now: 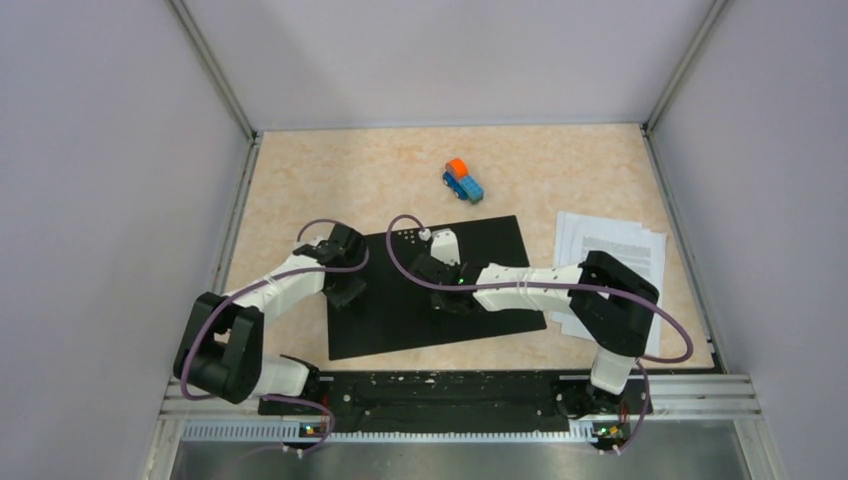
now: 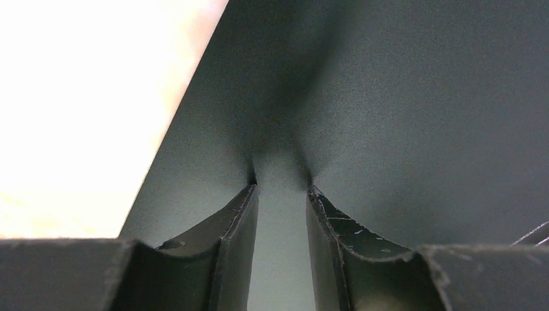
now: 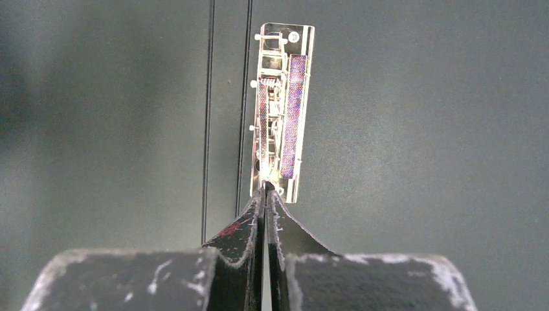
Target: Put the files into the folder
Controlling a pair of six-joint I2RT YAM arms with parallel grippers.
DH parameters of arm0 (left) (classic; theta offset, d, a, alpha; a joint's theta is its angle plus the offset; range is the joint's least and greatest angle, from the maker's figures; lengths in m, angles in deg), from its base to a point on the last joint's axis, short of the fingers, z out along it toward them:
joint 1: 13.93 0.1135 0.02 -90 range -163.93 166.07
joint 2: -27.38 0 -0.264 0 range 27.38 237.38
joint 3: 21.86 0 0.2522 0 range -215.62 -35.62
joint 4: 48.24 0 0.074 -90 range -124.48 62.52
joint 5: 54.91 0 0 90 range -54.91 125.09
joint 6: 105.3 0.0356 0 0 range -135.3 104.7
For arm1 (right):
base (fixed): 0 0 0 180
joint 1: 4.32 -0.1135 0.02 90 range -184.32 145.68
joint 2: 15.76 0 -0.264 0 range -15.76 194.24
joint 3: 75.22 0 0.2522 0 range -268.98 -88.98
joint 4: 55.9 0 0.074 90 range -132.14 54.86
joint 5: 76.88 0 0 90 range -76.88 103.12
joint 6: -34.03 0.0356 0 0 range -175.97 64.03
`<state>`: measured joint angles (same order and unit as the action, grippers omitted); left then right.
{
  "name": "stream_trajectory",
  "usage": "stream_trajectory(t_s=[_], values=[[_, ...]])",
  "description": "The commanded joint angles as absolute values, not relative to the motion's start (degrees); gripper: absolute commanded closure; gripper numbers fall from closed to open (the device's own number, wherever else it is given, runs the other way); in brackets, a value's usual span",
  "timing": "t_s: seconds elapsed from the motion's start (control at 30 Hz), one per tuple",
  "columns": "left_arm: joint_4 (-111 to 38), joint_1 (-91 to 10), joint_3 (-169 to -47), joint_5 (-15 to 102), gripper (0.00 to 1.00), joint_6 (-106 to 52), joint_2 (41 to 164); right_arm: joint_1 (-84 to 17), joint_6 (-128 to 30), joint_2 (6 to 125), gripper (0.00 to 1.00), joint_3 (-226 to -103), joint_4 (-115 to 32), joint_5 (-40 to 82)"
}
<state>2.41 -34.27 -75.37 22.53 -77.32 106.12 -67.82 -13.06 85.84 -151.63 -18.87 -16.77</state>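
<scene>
Top external: toy truck (image 1: 463,181) beyond folder (image 1: 392,322), files (image 1: 625,250) right.

Pale grey walls (image 1: 100,150) on three sides; peach marbled tabletop (image 1: 330,170); metal rail (image 1: 700,385) in front

A small blue-and-orange toy truck (image 1: 463,181) stands on the mottled beige surface (image 1: 300,190), near the middle of its far edge.

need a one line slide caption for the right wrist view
Right claw, shut, with its tips at the near end of the metal clip inside the open black folder.
</scene>
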Motion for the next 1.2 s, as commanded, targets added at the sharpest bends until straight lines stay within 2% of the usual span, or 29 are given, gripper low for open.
stream_trajectory(t_s=[0.0,0.1,0.17,0.23,0.43,0.67,0.87,1.07,1.17], values=[[0.25,-32.91,-72.35,18.81,0.60,-74.68,110.02,-66.17,-16.71,84.87,1.00,-151.70,-9.75,-18.72],[-1.56,-32.91,-72.39,20.92,0.59,-72.55,109.78,-65.84,-18.05,84.08,1.00,-154.75,-9.92,-17.77],[-2.56,-32.91,-72.69,22.49,0.59,-71.12,109.73,-64.91,-18.75,83.15,0.96,-156.42,-10.56,-16.60],[-3.24,-32.89,-73.25,23.88,0.59,-69.75,109.52,-63.59,-19.52,81.68,0.90,-157.64,-11.49,-15.19],[-3.67,-32.91,-78.12,26.40,0.57,-63.38,109.52,-57.49,-21.26,76.53,0.56,-158.15,-13.32,-11.41],[-3.19,-34.38,-85.43,30.71,0.55,-55.23,107.10,-48.12,-20.09,66.99,0.44,-148.82,-16.09,-6.81],[-0.08,-42.77,-89.96,29.49,0.54,-54.42,105.78,-45.06,-21.42,60.41,0.47,-141.24,-18.07,-2.21],[-2.42,-45.89,-87.80,30.98,0.59,-57.80,106.96,-51.96,-19.80,62.00,0.73,-135.84,-25.21,4.11],[-2.81,-45.84,-87.09,30.84,0.61,-58.55,107.14,-54.99,-18.46,65.75,0.81,-135.73,-29.21,7.73]])
